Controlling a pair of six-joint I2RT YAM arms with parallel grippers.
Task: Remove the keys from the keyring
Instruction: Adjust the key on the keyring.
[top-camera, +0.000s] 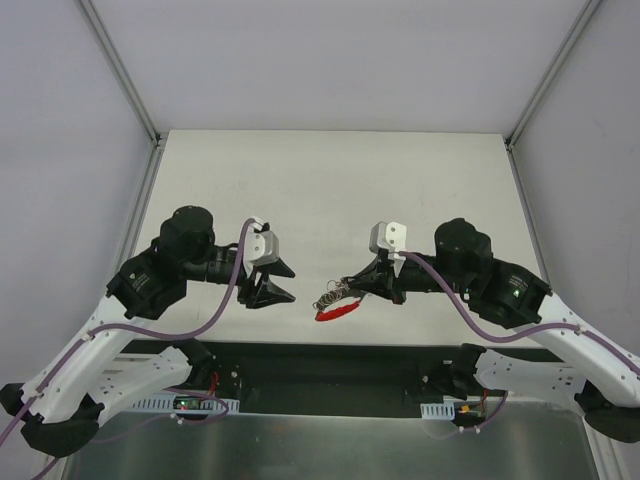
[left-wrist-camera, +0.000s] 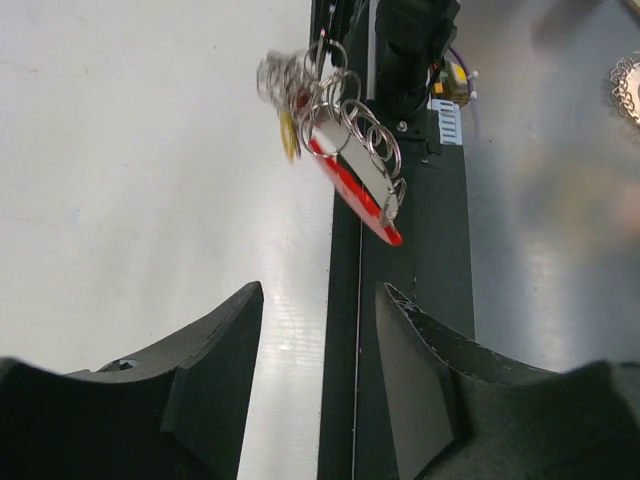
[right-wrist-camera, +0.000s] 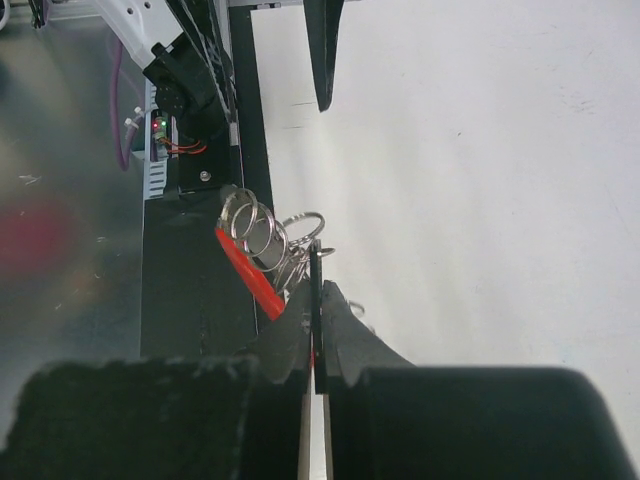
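Note:
The keyring (top-camera: 338, 300) is a bunch of linked metal rings with a red plastic piece (top-camera: 338, 313) and hangs high above the table's near edge. My right gripper (top-camera: 352, 284) is shut on it; in the right wrist view (right-wrist-camera: 316, 300) the jaws pinch a thin dark flat piece of the bunch, with the rings (right-wrist-camera: 262, 230) and the red piece (right-wrist-camera: 250, 275) beyond. The keys (left-wrist-camera: 278, 85) show as a blurred silvery-brass cluster at the bunch's far end. The pale grey tag (left-wrist-camera: 352, 165) lies against the red piece (left-wrist-camera: 365, 205). My left gripper (top-camera: 277, 282) is open and empty, a short way left of the bunch, and points at it (left-wrist-camera: 318, 300).
A black base rail (top-camera: 330, 365) runs along the table's near edge, with a metal floor (left-wrist-camera: 560, 250) below it. Grey walls and frame posts (top-camera: 125, 75) enclose the white table (top-camera: 330, 190). A small coiled metal thing (left-wrist-camera: 628, 88) lies on the floor.

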